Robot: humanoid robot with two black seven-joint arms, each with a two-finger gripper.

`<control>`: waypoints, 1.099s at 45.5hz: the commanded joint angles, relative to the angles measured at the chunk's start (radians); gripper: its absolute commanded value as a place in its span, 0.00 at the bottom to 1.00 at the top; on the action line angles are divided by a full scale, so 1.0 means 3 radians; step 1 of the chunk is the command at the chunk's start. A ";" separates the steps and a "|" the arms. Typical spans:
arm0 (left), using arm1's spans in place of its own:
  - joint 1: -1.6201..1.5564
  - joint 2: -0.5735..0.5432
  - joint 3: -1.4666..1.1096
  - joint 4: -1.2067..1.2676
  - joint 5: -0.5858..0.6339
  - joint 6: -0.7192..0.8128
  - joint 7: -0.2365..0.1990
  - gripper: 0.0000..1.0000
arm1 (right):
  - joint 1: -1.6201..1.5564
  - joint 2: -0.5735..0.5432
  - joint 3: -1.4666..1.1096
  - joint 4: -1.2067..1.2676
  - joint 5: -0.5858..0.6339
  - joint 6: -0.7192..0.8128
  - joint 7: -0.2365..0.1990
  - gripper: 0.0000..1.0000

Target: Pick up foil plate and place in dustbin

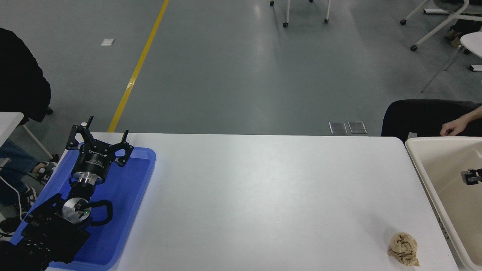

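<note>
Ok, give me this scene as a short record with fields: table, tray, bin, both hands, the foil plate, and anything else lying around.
table: white table
tray: blue tray, table's left end
left hand: open, parked over the tray
bin: beige bin, at the table's right edge
right hand: only a tip shows at the right edge, over the bin; open or shut unclear
foil plate: not visible anywhere
other: tan paper ball on the table near the bin
person: hand beyond the bin

Tray [124,210] on the surface [263,195] at far left, left gripper [101,140] over it. Dustbin [425,169] at right edge, right gripper [470,177] over it. Paper ball [404,248] near front right, just left of dustbin.
</note>
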 commanded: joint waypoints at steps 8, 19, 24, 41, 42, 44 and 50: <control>-0.0002 -0.0011 0.0005 0.0000 0.0000 0.0000 0.0006 1.00 | 0.1350 -0.0251 -0.0050 0.1885 0.0055 0.0481 -0.0027 1.00; -0.0002 -0.0011 0.0005 0.0000 0.0000 0.0000 0.0006 1.00 | 0.2362 -0.0021 -0.0628 0.2627 0.0662 0.1289 -0.0012 1.00; -0.0002 -0.0011 0.0000 0.0000 0.0000 0.0000 0.0006 1.00 | 0.2736 0.0194 -0.0756 0.2872 0.1067 0.1647 -0.0012 1.00; 0.0008 -0.0001 0.0000 0.0000 0.0000 0.0000 0.0001 1.00 | 0.3523 0.1155 -0.1114 0.3011 0.1875 0.2046 -0.0032 1.00; 0.0003 0.0004 0.0000 0.0000 0.0000 0.0000 0.0001 1.00 | 0.3559 0.1216 -0.1149 0.3011 0.1931 0.2057 -0.0032 1.00; 0.0008 0.0004 0.0000 0.0000 0.0000 0.0000 0.0001 1.00 | 0.3641 0.1344 -0.1206 0.3006 0.2069 0.2072 -0.0032 1.00; 0.0008 0.0004 0.0000 0.0000 0.0000 0.0000 0.0001 1.00 | 0.3835 0.1483 -0.1375 0.3011 0.2279 0.2159 -0.0037 1.00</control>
